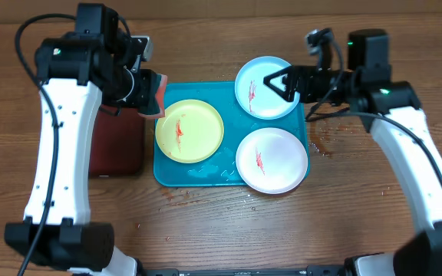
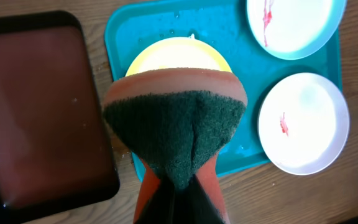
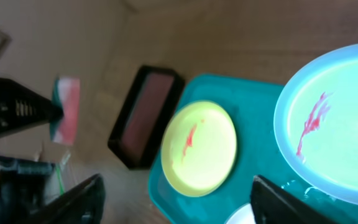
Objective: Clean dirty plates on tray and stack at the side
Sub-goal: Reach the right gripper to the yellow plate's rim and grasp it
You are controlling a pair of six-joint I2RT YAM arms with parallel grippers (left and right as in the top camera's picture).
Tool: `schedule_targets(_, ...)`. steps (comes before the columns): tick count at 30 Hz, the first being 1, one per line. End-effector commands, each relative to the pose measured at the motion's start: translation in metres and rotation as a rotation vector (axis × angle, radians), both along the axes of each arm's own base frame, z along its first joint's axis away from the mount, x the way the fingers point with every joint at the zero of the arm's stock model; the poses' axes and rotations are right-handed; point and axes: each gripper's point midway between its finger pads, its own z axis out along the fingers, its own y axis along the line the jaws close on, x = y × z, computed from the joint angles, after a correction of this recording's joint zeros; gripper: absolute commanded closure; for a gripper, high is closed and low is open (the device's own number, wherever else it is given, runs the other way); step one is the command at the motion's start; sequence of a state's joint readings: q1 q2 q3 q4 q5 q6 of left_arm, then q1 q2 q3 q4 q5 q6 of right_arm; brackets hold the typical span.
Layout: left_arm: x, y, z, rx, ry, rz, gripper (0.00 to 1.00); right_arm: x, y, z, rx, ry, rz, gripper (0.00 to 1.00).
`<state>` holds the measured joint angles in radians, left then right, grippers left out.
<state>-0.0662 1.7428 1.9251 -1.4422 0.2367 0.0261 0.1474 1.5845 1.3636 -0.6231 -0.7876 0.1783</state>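
Note:
Three plates lie on the turquoise tray (image 1: 192, 172): a yellow-green one (image 1: 189, 130) at left, a light blue one (image 1: 261, 103) at back right, a white one (image 1: 272, 159) at front right. Each carries a red smear. My left gripper (image 1: 146, 90) is shut on an orange sponge (image 2: 176, 118) with a green scouring face, held above the tray's left edge next to the yellow-green plate (image 2: 179, 55). My right gripper (image 1: 276, 83) hovers open over the light blue plate (image 3: 334, 118), nothing between its fingers (image 3: 79, 199).
A black tray with a dark red inside (image 1: 117, 142) sits left of the turquoise tray. Water drops mark the wood (image 1: 324, 142) right of the tray. Bare wooden table lies in front and to the right.

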Motion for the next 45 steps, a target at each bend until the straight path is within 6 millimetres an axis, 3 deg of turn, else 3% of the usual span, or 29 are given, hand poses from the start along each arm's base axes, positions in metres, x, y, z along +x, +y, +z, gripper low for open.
schedule_targets(1,0.009,-0.009,-0.005,-0.016,-0.002,-0.041,0.96,0.0,0.025,-0.018,-0.031,0.049,0.035,0.4)
schedule_targets(5,0.017,-0.01,-0.019,-0.014,0.029,-0.041,0.96,-0.001,0.046,-0.074,-0.23,0.168,-0.081,0.42)
schedule_targets(16,0.027,-0.011,-0.031,-0.015,0.04,-0.03,0.96,-0.024,0.095,-0.148,-0.416,0.259,-0.081,0.51)
schedule_targets(22,0.03,-0.011,-0.03,-0.019,0.029,-0.013,0.96,-0.019,0.107,-0.184,-0.456,0.28,-0.113,0.58)
schedule_targets(35,0.039,-0.008,-0.029,-0.009,0.002,0.021,0.96,0.006,0.119,-0.22,-0.447,0.229,-0.138,0.67)
schedule_targets(41,0.041,-0.006,-0.031,-0.001,0.004,0.029,0.96,0.004,0.117,-0.231,-0.462,0.249,-0.135,0.8)
schedule_targets(45,0.043,-0.007,-0.043,0.0,0.037,0.034,0.96,-0.001,0.114,-0.234,-0.472,0.289,-0.15,0.9)
